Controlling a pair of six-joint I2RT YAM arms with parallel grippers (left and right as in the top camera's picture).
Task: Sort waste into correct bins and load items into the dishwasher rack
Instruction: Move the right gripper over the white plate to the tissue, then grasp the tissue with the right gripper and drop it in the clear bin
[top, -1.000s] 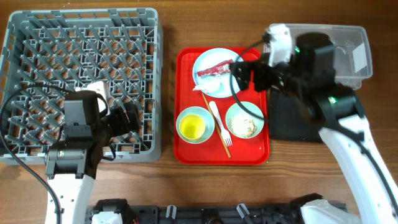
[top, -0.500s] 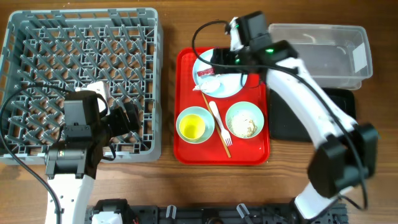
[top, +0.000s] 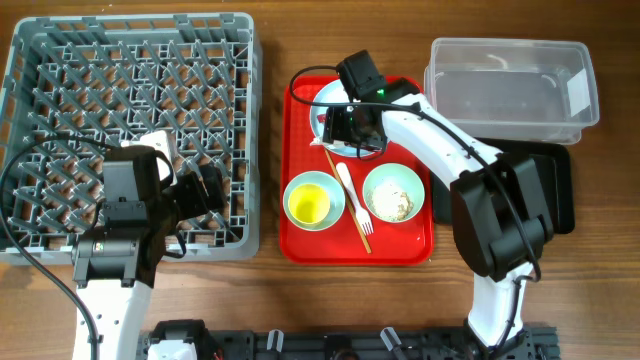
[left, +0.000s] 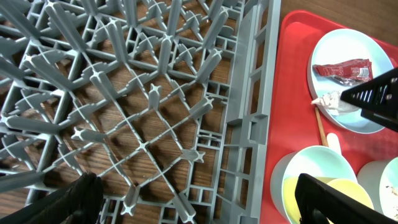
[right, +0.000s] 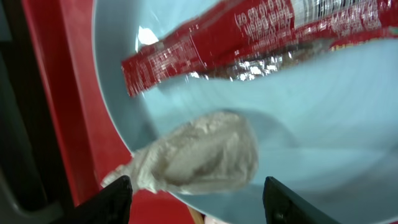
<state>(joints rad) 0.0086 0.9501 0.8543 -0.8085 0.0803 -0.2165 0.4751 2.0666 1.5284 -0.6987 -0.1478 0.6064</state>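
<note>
Right gripper is low over the pale blue plate at the back of the red serving tray, jaws spread and holding nothing. The wrist view has both fingertips at the bottom edge w/ the crumpled white paper just ahead of the gap, roughly centred btwn them. The paper's long axis runs approx across the frame, low left to higher right, so nearly in line w/ the closing direction. Its low-left end hangs over the plate rim twd the tray. Looks like the wad just fits inside the spread, so a short advance then a squeeze should take it lengthwise. The red sachet wrapper lies just beyond the paper on the same plate, tilted much the same way. Going too deep could pinch both. The left gripper is also wide open and empty, hovering over the right edge of the dishwasher rack, well away from the plate, so this pick is the right arm's. The clear tub and black tray sit to the tray's right, on this arm's side, so the drop should be a short carry.
</note>
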